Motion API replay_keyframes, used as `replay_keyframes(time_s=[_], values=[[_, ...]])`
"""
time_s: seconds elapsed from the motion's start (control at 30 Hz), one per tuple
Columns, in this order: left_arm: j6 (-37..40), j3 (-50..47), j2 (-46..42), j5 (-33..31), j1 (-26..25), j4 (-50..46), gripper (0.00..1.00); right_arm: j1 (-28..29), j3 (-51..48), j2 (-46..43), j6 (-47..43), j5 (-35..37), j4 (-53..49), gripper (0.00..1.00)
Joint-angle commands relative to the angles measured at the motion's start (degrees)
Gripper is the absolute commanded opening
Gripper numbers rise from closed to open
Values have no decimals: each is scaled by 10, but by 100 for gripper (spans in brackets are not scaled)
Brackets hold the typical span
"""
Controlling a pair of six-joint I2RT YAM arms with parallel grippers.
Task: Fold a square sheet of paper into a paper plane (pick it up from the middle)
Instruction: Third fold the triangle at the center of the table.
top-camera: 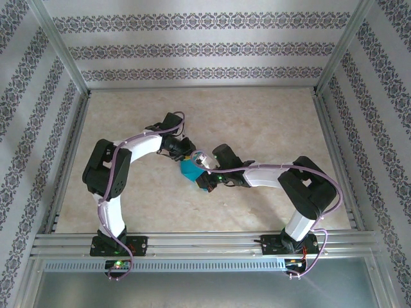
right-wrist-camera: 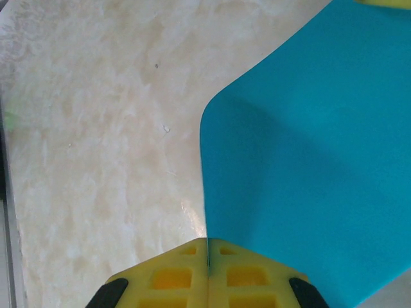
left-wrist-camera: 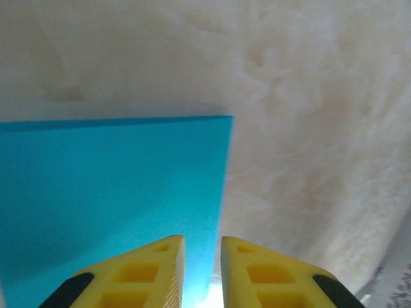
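Nearest the lens, the right gripper is seen clamped on one edge of the square sheet of paper. The left gripper is held slightly parted, with another edge lying in its gap and not visibly pinched. The sheet is carried between both arms over the middle of the table, bowed but uncreased. Pick-up is judged done; every fold is judged outstanding.

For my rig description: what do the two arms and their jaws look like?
The left arm and right arm have white links, black joint housings and black bases. A thin purple cable runs along each. The jaws are yellow wedges with square pockets and black patches.
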Motion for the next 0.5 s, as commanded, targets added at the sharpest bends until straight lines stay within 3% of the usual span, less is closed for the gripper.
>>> replay_keyframes(time_s=[0.0, 0.47], values=[[45, 28, 19, -34, -7, -72, 18, -8, -4, 15, 10, -34, 16, 5], [84, 68, 77, -73, -19, -137, 10, -15, 13, 37, 60, 29, 4, 6]])
